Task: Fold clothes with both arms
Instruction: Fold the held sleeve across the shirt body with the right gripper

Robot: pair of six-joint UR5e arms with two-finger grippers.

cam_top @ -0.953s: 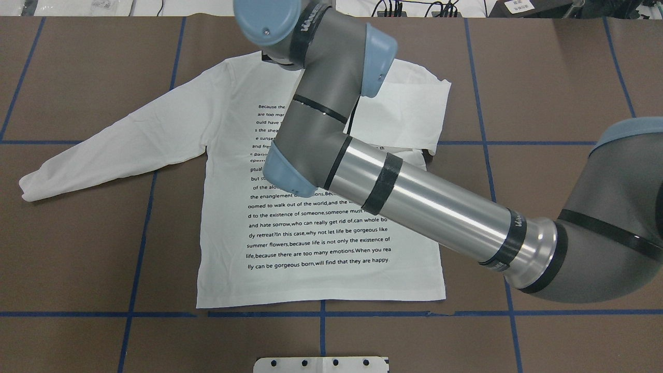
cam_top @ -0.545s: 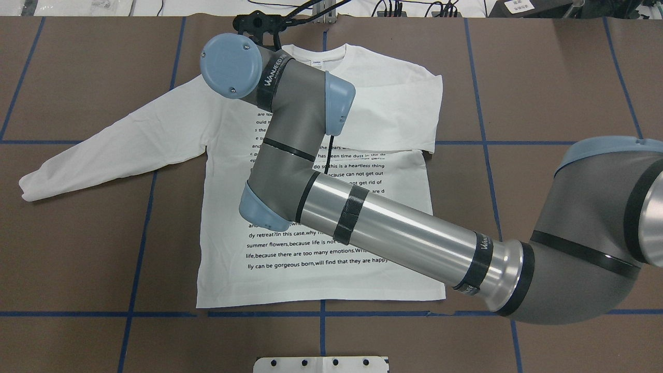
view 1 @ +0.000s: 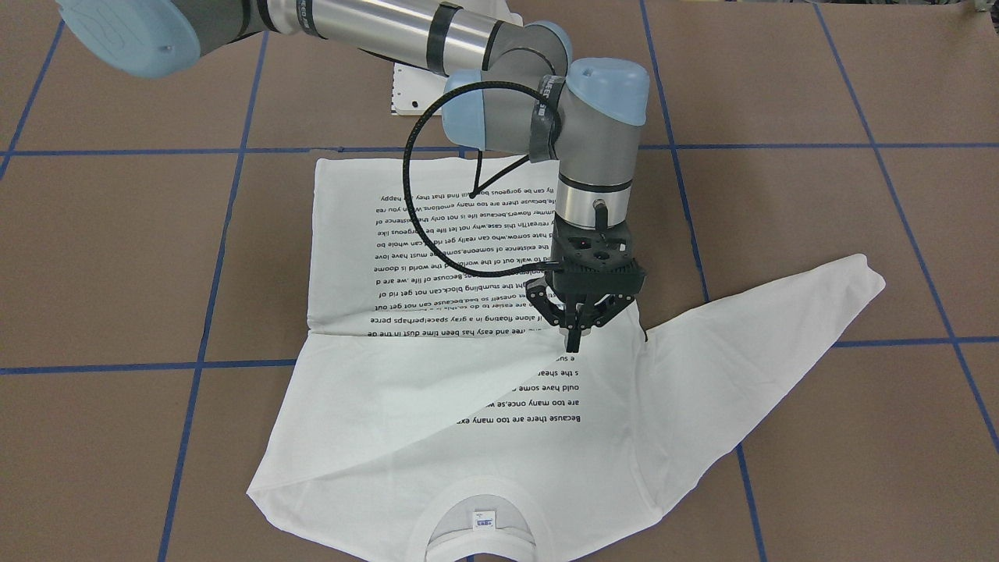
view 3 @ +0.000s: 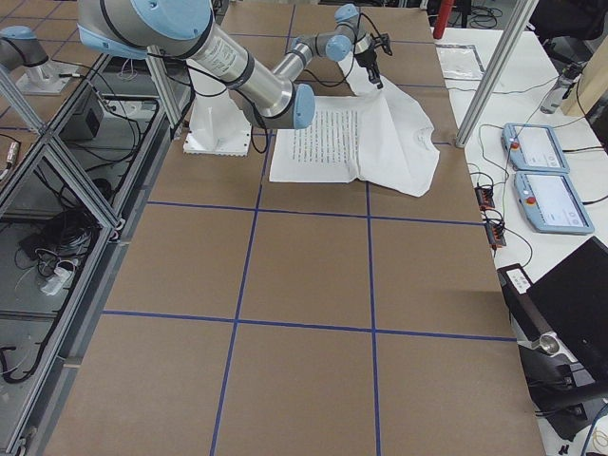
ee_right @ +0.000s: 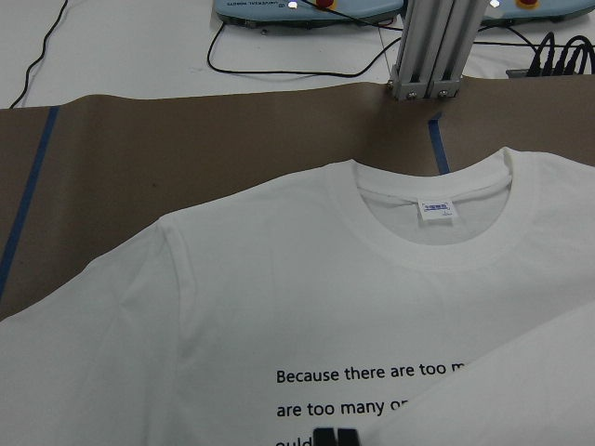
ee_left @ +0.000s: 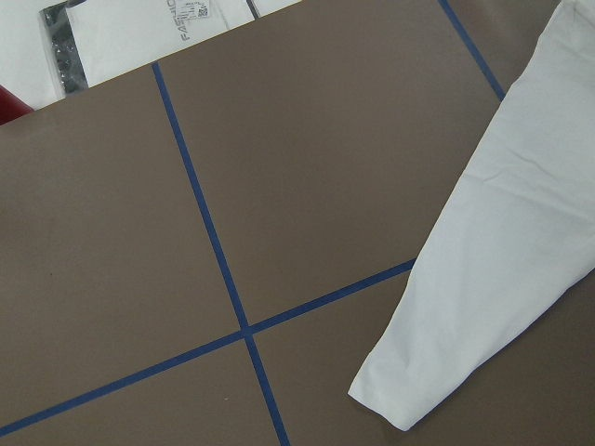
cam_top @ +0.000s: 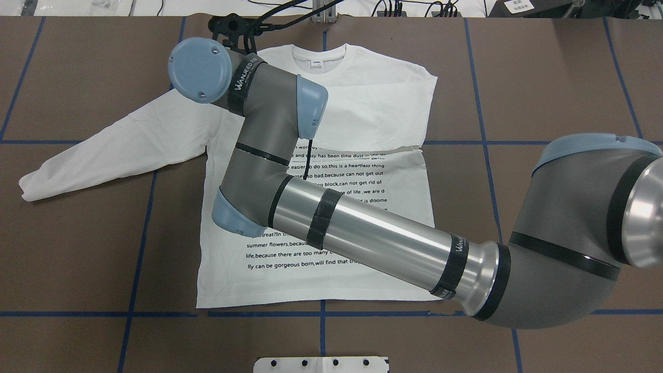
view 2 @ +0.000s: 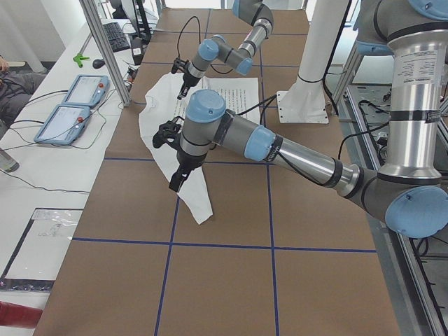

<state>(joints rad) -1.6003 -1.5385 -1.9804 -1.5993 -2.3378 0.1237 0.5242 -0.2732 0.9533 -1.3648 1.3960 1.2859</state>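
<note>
Exterior front-facing view is giving me the best look at the right gripper [view 1: 575,332]. Its two fingers are pressed together with sleeve cloth between them, pointing down above the chest of the white long-sleeved T-shirt [cam_top: 290,287], near the top lines of its printed text [cam_top: 362,173].

The shirt is lying print-up in the middle of the table [cam_top: 544,103]. Its collar [ee_right: 423,255] is pointing at the far edge and its hem is running just beyond the blue tape line [cam_top: 518,313] by the near edge. The right sleeve [cam_top: 383,114] is lying folded across the chest. I take that fold as not yet done, which would explain why the claw is still gripping the sleeve there.

The left sleeve [cam_top: 114,150] is stretching flat toward the table's left end. The left gripper [view 2: 176,178] is hanging high near that sleeve's cuff, probably lining up the matching fold, but I cannot tell whether its claw is apart or together.

The right arm [cam_top: 373,233] is reaching across above the shirt's body, so a sleeve swung inward will be sharing that space. A broad stretch of brown surface is showing toward the right edge for pulling back.
</note>
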